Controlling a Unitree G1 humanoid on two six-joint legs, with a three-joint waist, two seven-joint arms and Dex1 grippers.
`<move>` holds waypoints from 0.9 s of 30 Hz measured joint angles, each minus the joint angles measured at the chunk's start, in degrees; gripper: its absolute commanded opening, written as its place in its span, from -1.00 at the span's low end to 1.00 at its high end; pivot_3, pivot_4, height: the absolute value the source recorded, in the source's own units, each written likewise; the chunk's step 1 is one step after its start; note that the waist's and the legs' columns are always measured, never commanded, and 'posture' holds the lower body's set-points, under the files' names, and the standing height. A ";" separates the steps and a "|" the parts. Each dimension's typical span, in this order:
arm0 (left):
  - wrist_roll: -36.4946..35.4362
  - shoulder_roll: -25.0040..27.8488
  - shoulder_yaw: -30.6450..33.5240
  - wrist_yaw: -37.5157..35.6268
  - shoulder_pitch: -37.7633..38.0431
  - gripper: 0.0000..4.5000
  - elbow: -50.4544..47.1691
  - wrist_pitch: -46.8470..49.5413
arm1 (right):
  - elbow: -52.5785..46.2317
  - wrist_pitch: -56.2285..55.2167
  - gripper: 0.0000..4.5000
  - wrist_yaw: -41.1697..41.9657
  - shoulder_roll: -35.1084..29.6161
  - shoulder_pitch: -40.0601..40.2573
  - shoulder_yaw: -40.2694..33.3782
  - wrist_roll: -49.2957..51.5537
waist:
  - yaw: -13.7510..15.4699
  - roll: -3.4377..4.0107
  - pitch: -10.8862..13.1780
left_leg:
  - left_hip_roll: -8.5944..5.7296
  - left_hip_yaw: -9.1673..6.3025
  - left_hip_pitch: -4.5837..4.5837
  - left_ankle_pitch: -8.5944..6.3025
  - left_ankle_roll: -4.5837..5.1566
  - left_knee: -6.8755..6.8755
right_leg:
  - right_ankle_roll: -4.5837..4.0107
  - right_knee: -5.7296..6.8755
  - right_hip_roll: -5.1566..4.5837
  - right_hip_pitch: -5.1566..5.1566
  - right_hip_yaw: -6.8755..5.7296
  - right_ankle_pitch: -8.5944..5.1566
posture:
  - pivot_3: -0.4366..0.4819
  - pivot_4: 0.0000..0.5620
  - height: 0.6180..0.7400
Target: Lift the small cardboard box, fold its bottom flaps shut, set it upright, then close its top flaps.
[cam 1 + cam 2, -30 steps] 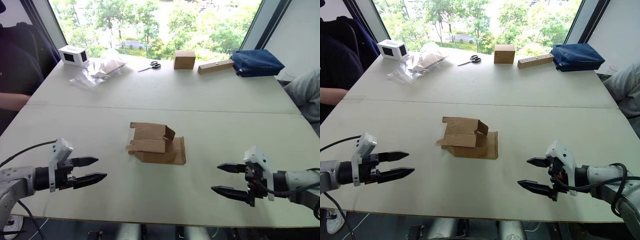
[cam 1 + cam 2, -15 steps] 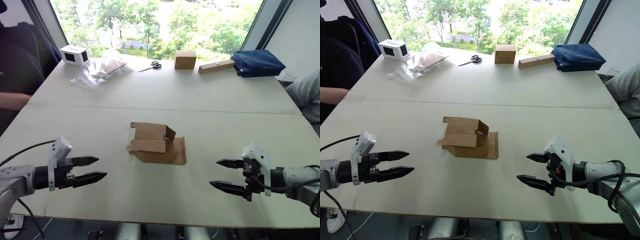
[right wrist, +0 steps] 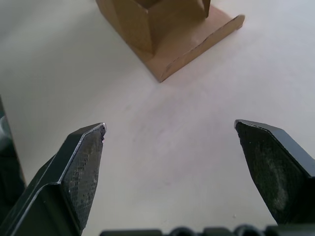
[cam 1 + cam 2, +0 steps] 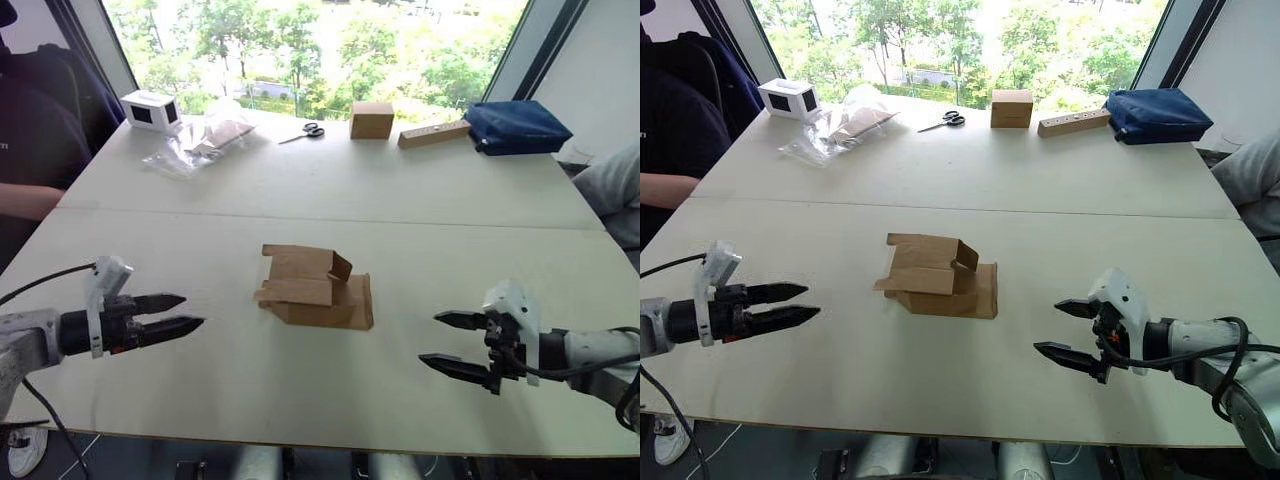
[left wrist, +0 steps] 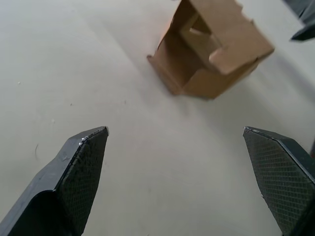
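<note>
A wide window (image 4: 320,40) runs along the far side of the room, full of green trees and bright daylight, with dark frame bars (image 4: 545,45) slanting at either end. To the right of it stands a plain white wall (image 4: 600,70). Two pale tables (image 4: 420,180) are pushed together, a thin seam (image 4: 400,221) running across between them. Daylight falls evenly on the tops. A person in dark clothes (image 4: 35,130) sits at the left edge, and a grey sleeve (image 4: 612,185) shows at the right.
</note>
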 measured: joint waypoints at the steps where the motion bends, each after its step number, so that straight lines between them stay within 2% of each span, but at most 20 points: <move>1: -0.70 0.46 -1.05 0.43 -3.18 1.00 1.57 3.00 | -0.09 0.07 0.97 -0.19 0.40 -1.34 0.01 0.27 | -0.02 -0.01 0.00 | -0.01 -0.03 0.01 0.01 0.00 0.03 | 0.02 0.02 0.03 0.03 -0.01 0.01 | -0.05 -0.47 1.00; 4: -3.11 -0.36 -6.07 1.26 -15.70 1.00 7.71 14.32 | -2.01 1.11 0.97 -1.23 0.65 -5.61 -0.88 2.95 | -0.10 -0.01 0.00 | -0.04 -0.04 0.08 0.02 0.00 0.04 | 0.21 0.05 0.07 0.11 0.00 0.10 | -0.05 -0.47 1.00; 8: -4.20 -6.89 -12.24 1.45 -28.59 1.00 18.30 25.18 | -5.75 3.10 0.97 -3.21 -0.11 -8.88 0.33 3.76 | -0.09 -0.05 -0.02 | -0.17 -0.07 0.09 0.02 0.00 0.04 | 0.31 0.15 0.08 0.14 0.00 0.15 | -0.05 -0.47 1.00; 12: -1.89 -13.52 -17.12 1.88 -35.08 1.00 28.36 27.58 | -10.53 4.17 0.97 -6.11 -0.45 -10.64 3.61 3.34 | -0.33 -0.20 0.04 | -0.18 -0.07 0.09 0.03 -0.01 0.06 | 0.32 0.15 0.16 0.13 0.01 0.14 | -0.05 -0.47 1.00; 15: 0.40 -16.13 -18.38 1.71 -40.22 1.00 33.75 26.32 | -12.11 5.63 0.97 -10.18 3.69 -10.79 3.91 5.70 | -0.17 -0.42 0.06 | -0.09 -0.11 0.08 0.06 -0.06 0.08 | 0.30 0.16 0.25 0.13 0.01 0.14 | -0.05 -0.47 1.00; 18: 1.86 -17.14 -20.66 0.33 -42.48 1.00 35.45 26.02 | -13.01 6.35 0.97 -12.19 4.31 -9.86 4.14 6.23 | -0.20 -0.41 0.05 | -0.05 -0.08 0.09 0.06 -0.06 0.08 | 0.29 0.15 0.22 0.13 0.06 0.14 | -0.05 -0.47 1.00; 27: 4.35 -18.33 -26.14 -4.53 -42.70 1.00 37.16 25.60 | -13.74 6.73 0.97 -15.23 4.70 -7.92 3.30 6.64 | -0.18 -0.42 0.06 | -0.02 -0.09 0.08 0.06 -0.05 0.10 | 0.21 0.15 0.20 0.12 0.09 0.10 | -0.05 -0.47 1.00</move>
